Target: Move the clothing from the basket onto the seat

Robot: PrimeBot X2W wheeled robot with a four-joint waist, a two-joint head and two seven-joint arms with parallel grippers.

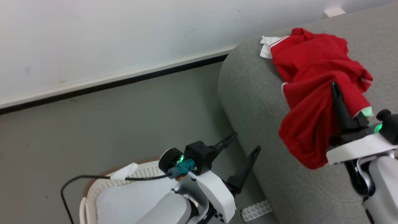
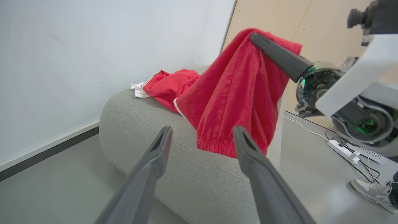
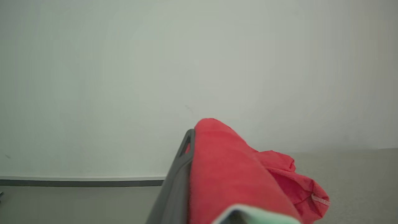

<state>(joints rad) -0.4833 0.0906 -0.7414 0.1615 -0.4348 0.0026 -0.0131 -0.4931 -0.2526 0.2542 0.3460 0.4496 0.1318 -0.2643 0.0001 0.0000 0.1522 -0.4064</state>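
Right gripper [image 1: 349, 99]: fingers closed on a fold of the clothing [image 1: 314, 71], held up above the seat [image 1: 255, 93]. Left gripper [image 1: 246, 141]: fingers spread wide, nothing between them, poised beside the seat's rounded end and pointing towards it. Basket [image 1: 90, 189]: cream, perforated, brown-rimmed, on the floor [image 1: 124, 118] under the left arm, close to the seat; a pale pad [image 1: 124, 202] lies inside. Seat: large, grey, woven, with a seam along its lower side. Clothing: bright red; the near portion hangs from the right gripper with its gathered hem loose over the seat, the far portion lies crumpled on the seat top, white trim at its farthest end. Wall [image 1: 124, 37]: white, with a dark strip at its foot.
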